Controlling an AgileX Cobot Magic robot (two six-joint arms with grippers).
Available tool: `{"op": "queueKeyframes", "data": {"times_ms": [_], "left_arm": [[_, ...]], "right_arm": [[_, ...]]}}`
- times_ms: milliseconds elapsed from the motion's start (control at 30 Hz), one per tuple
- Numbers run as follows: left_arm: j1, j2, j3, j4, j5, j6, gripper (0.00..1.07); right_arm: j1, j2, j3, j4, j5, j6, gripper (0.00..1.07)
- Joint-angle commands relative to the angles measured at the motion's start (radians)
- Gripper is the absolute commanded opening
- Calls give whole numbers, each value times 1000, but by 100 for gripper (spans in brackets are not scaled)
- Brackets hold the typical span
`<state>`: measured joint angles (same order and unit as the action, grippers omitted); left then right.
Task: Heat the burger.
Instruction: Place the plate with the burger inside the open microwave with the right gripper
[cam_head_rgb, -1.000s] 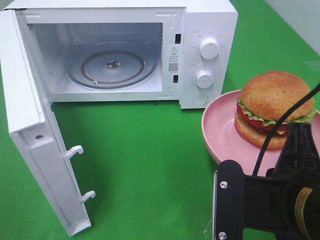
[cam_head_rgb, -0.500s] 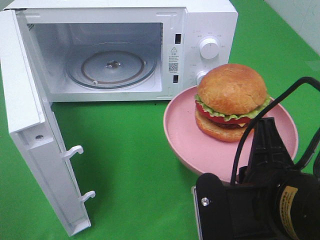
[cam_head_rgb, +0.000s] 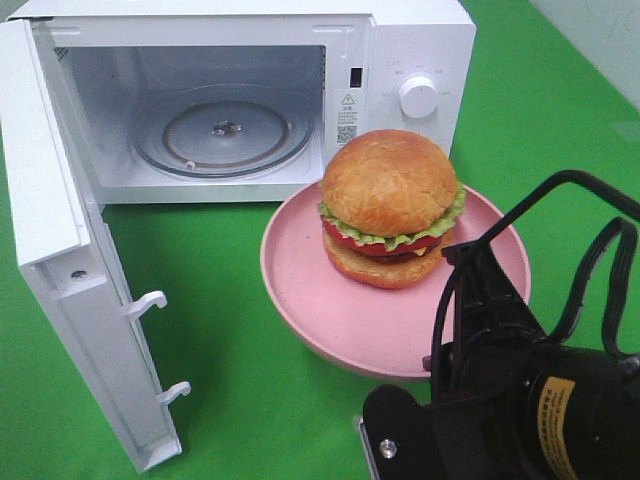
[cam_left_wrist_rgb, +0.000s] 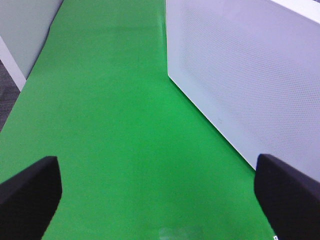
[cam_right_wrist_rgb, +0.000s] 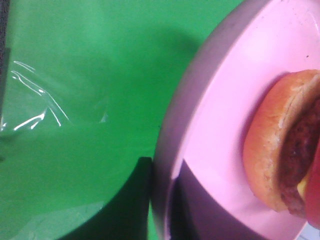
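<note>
now the burger (cam_head_rgb: 390, 205), a glossy golden-brown bun over frilly green lettuce, red tomato and dark patty, sits upright on the pink plate (cam_head_rgb: 300, 300), just in front of the open microwave (cam_head_rgb: 420, 40), whose cavity holds a glass turntable (cam_head_rgb: 225, 135). the right end effector (cam_head_rgb: 468, 262) is clenched on the plate's near rim. the left end effector (cam_left_wrist_rgb: 160, 200) is released, jaws wide above the green tabletop (cam_left_wrist_rgb: 115, 125).

microwave (cam_head_rgb: 420, 40) front | warning triangle label (cam_head_rgb: 347, 101); QR code (cam_head_rgb: 346, 132) | lettering too small to read
</note>
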<state>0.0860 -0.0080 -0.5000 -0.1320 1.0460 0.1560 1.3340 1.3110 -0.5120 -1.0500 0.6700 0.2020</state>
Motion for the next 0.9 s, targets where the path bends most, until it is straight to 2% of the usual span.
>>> {"op": "queueKeyframes", "data": {"times_ms": [33, 67, 200, 267, 367, 400, 500, 567, 600, 633, 733, 800, 833, 867, 900], "left_arm": [[-3, -20, 3, -9, -10, -6, 103], [-3, -20, 3, -9, -10, -6, 103], [-3, -20, 3, -9, -10, -6, 103], [-3, -20, 3, -9, -10, -6, 103], [-3, -20, 3, -9, -10, -6, 103], [-3, -20, 3, -9, -10, -6, 103], [-3, -20, 3, -9, -10, -6, 103], [-3, -20, 3, -9, -10, -6, 103], [-3, -20, 3, -9, -10, -6, 103], [-3, -20, 3, -9, -10, -6, 103], [-3, -20, 3, -9, -10, -6, 103], [-3, -20, 3, -9, -10, -6, 103], [-3, -20, 3, -9, -10, -6, 103], [-3, -20, 3, -9, -10, -6, 103], [-3, -20, 3, -9, -10, -6, 103]], "right_arm": [[-33, -7, -3, -75, -34, -36, 0], [-84, -7, -3, -74, -71, -60, 0], [-149, -7, -3, -77, -132, -136, 0], [-219, -7, -3, -73, -225, -253, 0], [-239, -7, -3, -69, -253, -279, 0], [-279, -7, -3, -50, -296, -329, 0], [-312, -7, -3, -19, -336, -406, 0], [-379, -7, -3, 72, -387, -610, 0], [-379, -7, -3, 72, -387, -610, 0], [-413, -7, -3, 132, -415, -715, 0], [-426, -7, -3, 157, -432, -757, 0], [-487, -7, -8, 293, -473, -959, 0], [-487, -7, -8, 293, -473, -959, 0], [-519, -7, -20, 377, -485, -1062, 0], [-519, -7, -20, 377, -485, -1062, 0]]}}
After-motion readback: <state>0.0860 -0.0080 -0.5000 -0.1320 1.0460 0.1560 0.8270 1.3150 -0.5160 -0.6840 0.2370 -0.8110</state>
